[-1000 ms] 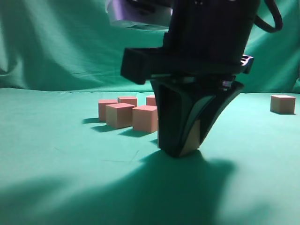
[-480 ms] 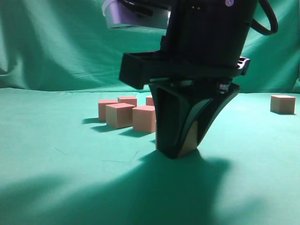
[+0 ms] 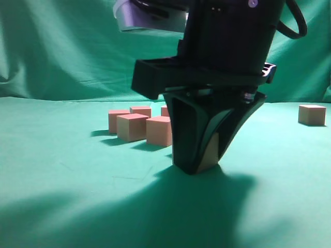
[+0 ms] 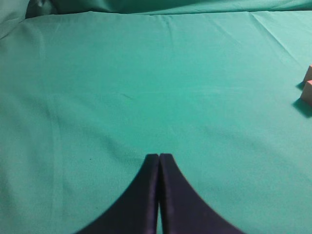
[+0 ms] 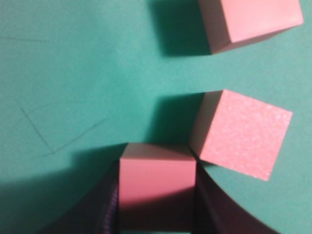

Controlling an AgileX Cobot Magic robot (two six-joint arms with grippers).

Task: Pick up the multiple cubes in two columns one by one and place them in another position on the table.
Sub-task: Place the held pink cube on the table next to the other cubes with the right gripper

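Green cloth table (image 3: pixel 62 206) all round, green backdrop drape (image 3: pixel 62 46) behind it.

Right gripper (image 3: pixel 199 168) is down at the table, fingertips at or right at the cloth; I can't tell if they touch. Jaws part-open and closed on one cube (image 5: pixel 157 187): in the right wrist view I see it squarely between the two fingers, pink top face up, finger on each side of it. From the exterior view only a tan sliver of that cube (image 3: pixel 209 152) shows between the dark fingers.

Just beyond the held cube, off its right corner, sits a second cube (image 5: pixel 241 134), rotated a bit. Its near corner is at the held cube's far right corner, touching or nearly; can't tell which. That's the tight spot next to the right finger. Farther out on the same side, a third cube (image 5: pixel 251 22), apart from the second, partly cut by the frame edge.

Exterior view: a cluster of cubes (image 3: pixel 139 126) behind and left of the gripper, partly hidden by it. One lone cube (image 3: pixel 312 114) far right, well apart.

Left gripper (image 4: pixel 159 161) hangs over bare cloth, jaws pressed together, nothing in them. Two cube edges (image 4: pixel 307 85) show at the right border of its view, well away.
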